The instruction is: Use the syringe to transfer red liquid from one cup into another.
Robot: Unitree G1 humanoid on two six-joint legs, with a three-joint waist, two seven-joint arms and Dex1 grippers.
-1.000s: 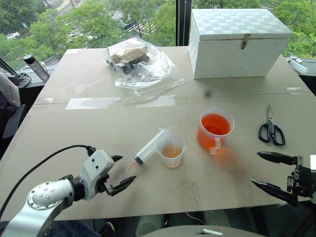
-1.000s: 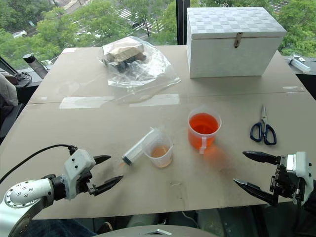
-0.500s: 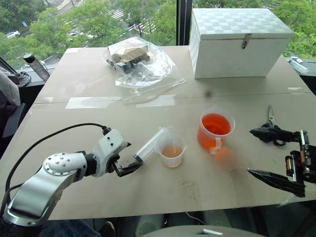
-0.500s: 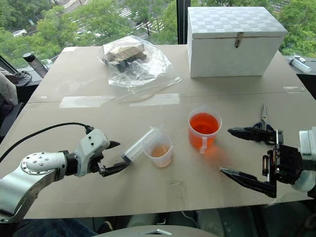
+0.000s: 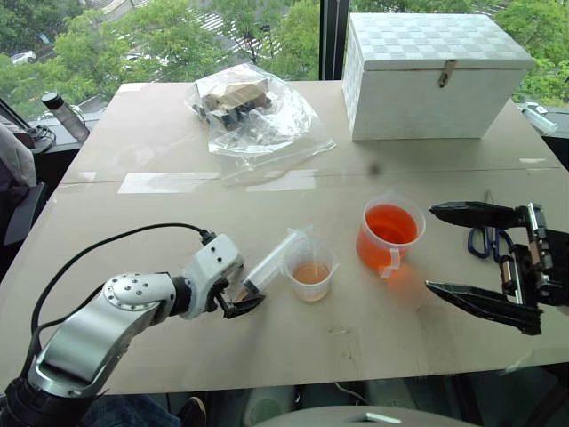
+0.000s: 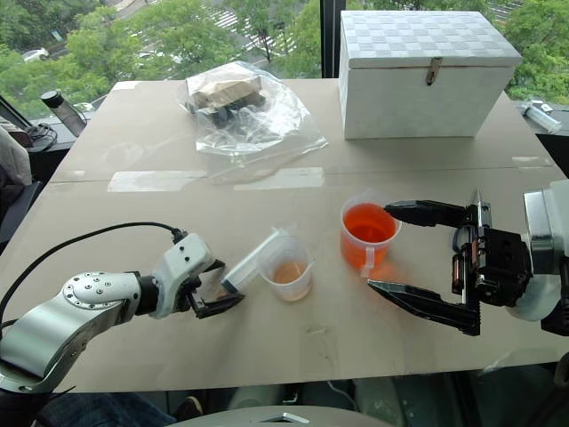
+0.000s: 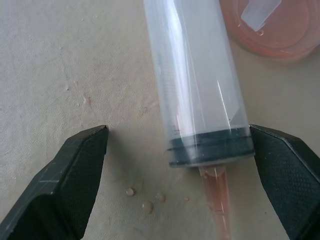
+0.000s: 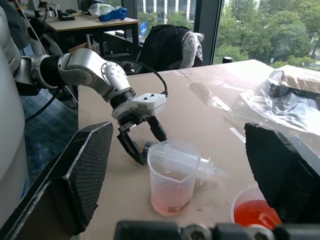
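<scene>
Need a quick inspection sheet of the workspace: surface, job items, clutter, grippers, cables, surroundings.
Surface: tan table, a few droplets by the syringe tip.
Job's things: syringe lying flat, plunger end at the small cup, which holds a little pale orange liquid; beaker holds red liquid.
Clutter: white box, plastic bag, scissors.
Grippers: left gripper open, straddling the syringe's tip end; right gripper open near the beaker.
Cables: black cable on the left arm.
Surroundings: window, trees outside.

The left gripper [image 5: 238, 303] has slid in, and its open jaws now straddle the syringe [image 5: 269, 262] tip. The right gripper [image 6: 411, 253] has risen and swung beside the beaker [image 6: 367, 233].
</scene>
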